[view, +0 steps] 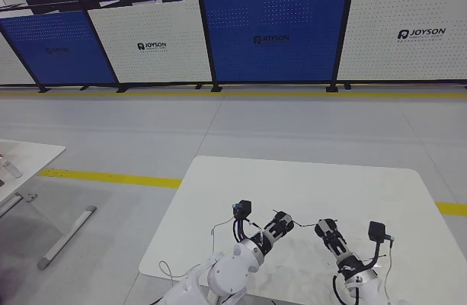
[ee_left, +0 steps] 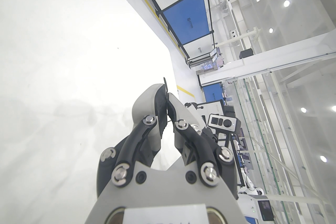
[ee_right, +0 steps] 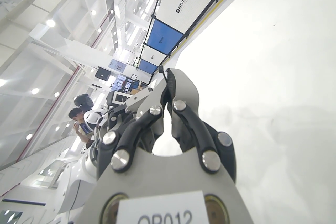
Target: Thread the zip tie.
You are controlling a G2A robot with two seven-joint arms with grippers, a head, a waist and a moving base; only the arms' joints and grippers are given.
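Observation:
Both grippers hang close together over the near part of the white table (view: 294, 183). A thin black zip tie (view: 303, 225) spans the short gap between them. My left gripper (view: 283, 223) is shut on one stretch of the tie, and a short black end (ee_left: 165, 82) sticks out past its fingertips (ee_left: 170, 97). Facing it, my right gripper (view: 324, 229) is shut on the tie too, whose small black head (ee_right: 160, 70) pokes out beside its pads (ee_right: 171, 80). Behind the right gripper (ee_right: 166, 83), the left arm's gripper (ee_right: 136, 99) shows.
The table's far half and right side are bare white surface. A second white table (view: 20, 156) stands off to the left across the floor. A yellow floor line (view: 111, 178) and blue and white panel walls (view: 271, 38) lie beyond.

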